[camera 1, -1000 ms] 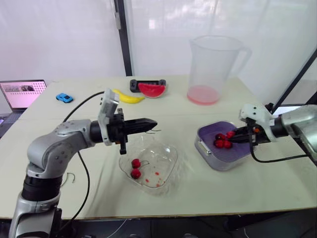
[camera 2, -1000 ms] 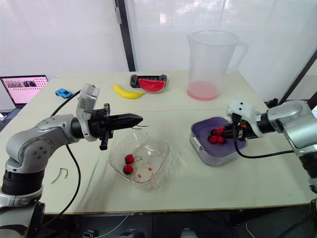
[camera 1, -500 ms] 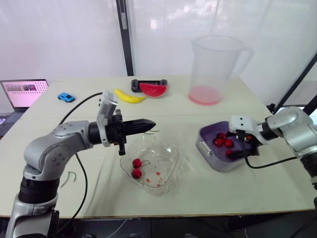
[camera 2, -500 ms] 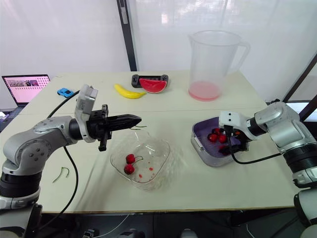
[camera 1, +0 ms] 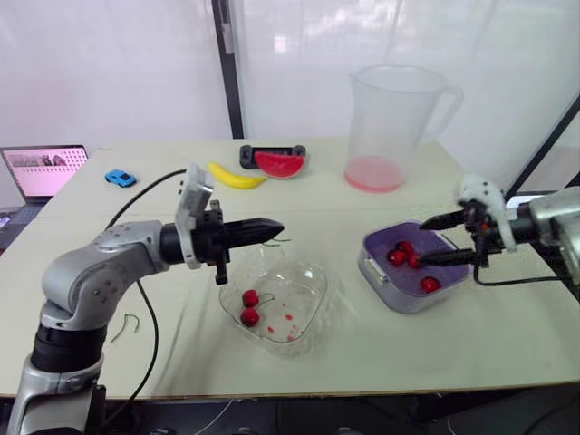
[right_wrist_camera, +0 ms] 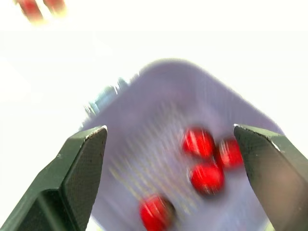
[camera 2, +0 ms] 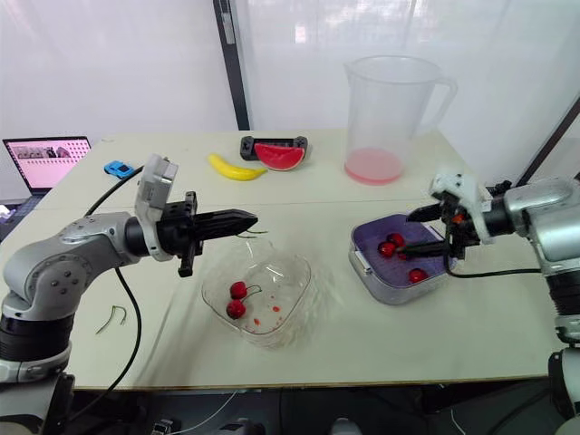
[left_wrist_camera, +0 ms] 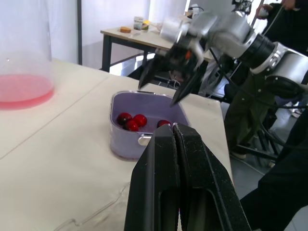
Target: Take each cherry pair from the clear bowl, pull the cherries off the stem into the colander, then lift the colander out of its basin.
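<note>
- Clear bowl (camera 1: 306, 283) sits on the bench (camera 1: 381, 358) near the front edge, in the middle.
- One cherry pair (camera 1: 247, 308) lies in the bowl on its left side, stem attached. A few red specks (camera 1: 288, 317) lie on the bowl floor beside it.
- Purple colander (camera 1: 382, 243) sits inside the grey basin (camera 1: 399, 297), to the right of the bowl and apart from it.
- Four loose cherries (camera 1: 399, 257) lie in the colander: three bunched together, one alone nearer the front right corner.
- Right end effector (camera 1: 421, 244) hovers over the colander with its fingers wide apart, one above the other, holding nothing. The right wrist view shows the cherries between the spread fingers (right_wrist_camera: 82, 163).
- Left end effector (camera 1: 279, 230) is level above the far left rim of the bowl and points to the robot's right. Its fingers are pressed together, with a thin stem (camera 2: 259, 232) sticking out at the tips.
- In the left wrist view the closed fingers (left_wrist_camera: 166, 183) line up with the basin across the bench.
- At the far side stands a big clear jug (camera 1: 394, 118) with pink liquid at the bottom.
- Far middle: banana (camera 1: 234, 177), watermelon slice (camera 1: 277, 164), and a black gadget (camera 1: 246, 154) behind the slice.
- Far left: blue toy car (camera 1: 118, 178) and a laptop (camera 1: 41, 170) at the edge.
- A thin curved strand (camera 1: 127, 326) lies on the bench near the left arm.
</note>
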Action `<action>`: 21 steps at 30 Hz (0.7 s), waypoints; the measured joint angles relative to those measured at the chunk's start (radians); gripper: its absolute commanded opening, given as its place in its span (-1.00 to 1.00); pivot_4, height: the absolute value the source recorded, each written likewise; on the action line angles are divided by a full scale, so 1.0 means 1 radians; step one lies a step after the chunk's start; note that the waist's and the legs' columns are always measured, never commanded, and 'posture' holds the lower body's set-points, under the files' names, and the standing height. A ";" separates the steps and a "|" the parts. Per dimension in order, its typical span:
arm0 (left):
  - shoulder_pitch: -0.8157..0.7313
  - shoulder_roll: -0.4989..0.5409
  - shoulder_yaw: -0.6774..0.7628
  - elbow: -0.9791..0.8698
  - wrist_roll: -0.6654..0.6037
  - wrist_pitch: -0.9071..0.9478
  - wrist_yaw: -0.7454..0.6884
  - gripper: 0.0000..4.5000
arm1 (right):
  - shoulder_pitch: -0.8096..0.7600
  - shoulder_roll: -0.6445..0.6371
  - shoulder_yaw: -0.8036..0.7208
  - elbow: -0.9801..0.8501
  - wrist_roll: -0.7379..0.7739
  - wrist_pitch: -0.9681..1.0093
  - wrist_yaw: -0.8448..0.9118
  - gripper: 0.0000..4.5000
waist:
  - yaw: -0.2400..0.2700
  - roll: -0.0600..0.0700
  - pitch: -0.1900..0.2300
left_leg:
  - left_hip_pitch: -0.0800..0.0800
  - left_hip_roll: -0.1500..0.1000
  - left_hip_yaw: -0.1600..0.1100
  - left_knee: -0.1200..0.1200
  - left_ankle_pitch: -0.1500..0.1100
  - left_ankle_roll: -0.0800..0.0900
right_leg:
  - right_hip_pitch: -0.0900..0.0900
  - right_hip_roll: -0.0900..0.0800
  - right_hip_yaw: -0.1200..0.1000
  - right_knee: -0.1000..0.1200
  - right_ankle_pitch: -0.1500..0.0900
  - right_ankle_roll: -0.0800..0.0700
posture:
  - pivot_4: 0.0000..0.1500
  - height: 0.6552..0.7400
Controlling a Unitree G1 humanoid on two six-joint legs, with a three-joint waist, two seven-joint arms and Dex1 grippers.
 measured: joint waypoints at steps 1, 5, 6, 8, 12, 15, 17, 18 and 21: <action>0.012 0.008 0.014 0.001 -0.002 0.002 0.001 -1.00 | -0.001 0.001 -0.071 -0.039 0.075 0.057 -0.007 0.98 | 0.001 0.000 0.000 | 0.000 0.000 0.000 0.000 -0.001 0.001 | 0.000 0.000 0.000 0.000 0.000 0.000 | 1.00 1.00; 0.076 0.065 0.065 0.002 -0.015 0.015 -0.002 -1.00 | 0.048 0.004 -0.226 -0.176 0.257 0.198 -0.053 0.98 | 0.003 0.000 0.000 | 0.001 0.000 0.000 0.000 -0.002 0.004 | 0.002 0.000 0.000 0.000 0.000 0.000 | 1.00 1.00; 0.089 0.074 0.076 0.002 -0.017 0.016 -0.002 -1.00 | 0.060 0.007 -0.233 -0.192 0.278 0.212 -0.060 0.98 | 0.003 0.000 0.000 | 0.002 0.000 0.000 0.000 -0.002 0.004 | 0.002 0.000 0.000 0.000 0.000 0.000 | 1.00 1.00; 0.136 0.109 0.115 0.002 -0.025 0.019 -0.007 -1.00 | 0.087 0.022 -0.246 -0.237 0.334 0.256 -0.083 0.98 | 0.003 0.000 0.000 | 0.002 0.000 0.000 0.000 -0.002 0.004 | 0.002 0.000 0.000 0.000 0.000 0.000 | 1.00 1.00; 0.294 0.196 0.247 0.008 -0.037 0.036 -0.022 -1.00 | 0.124 0.027 -0.242 -0.313 0.398 0.287 -0.116 0.98 | -0.003 0.000 0.000 | 0.002 0.001 0.000 -0.001 -0.003 0.004 | 0.001 0.000 0.000 0.000 0.000 0.000 | 1.00 1.00; 0.454 0.241 0.355 0.031 -0.019 0.025 -0.060 -1.00 | 0.127 0.041 -0.214 -0.350 0.414 0.279 -0.136 0.98 | -0.003 0.000 0.000 | 0.003 0.001 0.001 -0.002 -0.003 0.004 | 0.002 0.000 0.000 -0.001 0.000 0.000 | 1.00 1.00; 0.566 0.250 0.405 0.076 0.017 0.002 -0.094 -1.00 | 0.125 0.059 -0.194 -0.363 0.428 0.271 -0.145 0.98 | -0.004 0.001 0.000 | 0.004 0.001 0.001 -0.003 -0.003 0.005 | 0.002 0.000 0.000 -0.001 0.000 0.000 | 1.00 1.00; 0.610 0.250 0.422 0.109 0.039 -0.015 -0.104 -1.00 | 0.122 0.068 -0.182 -0.365 0.431 0.267 -0.150 0.98 | -0.003 0.001 0.000 | 0.004 0.002 0.001 -0.002 -0.003 0.005 | 0.002 0.000 0.000 -0.001 0.000 0.000 | 1.00 1.00; 0.702 0.247 0.459 0.186 0.092 -0.062 -0.129 -1.00 | 0.111 0.080 -0.147 -0.375 0.432 0.249 -0.160 0.98 | 0.006 0.001 0.000 | 0.004 0.002 0.001 -0.002 -0.003 0.005 | 0.003 -0.001 0.000 -0.003 0.000 0.000 | 1.00 1.00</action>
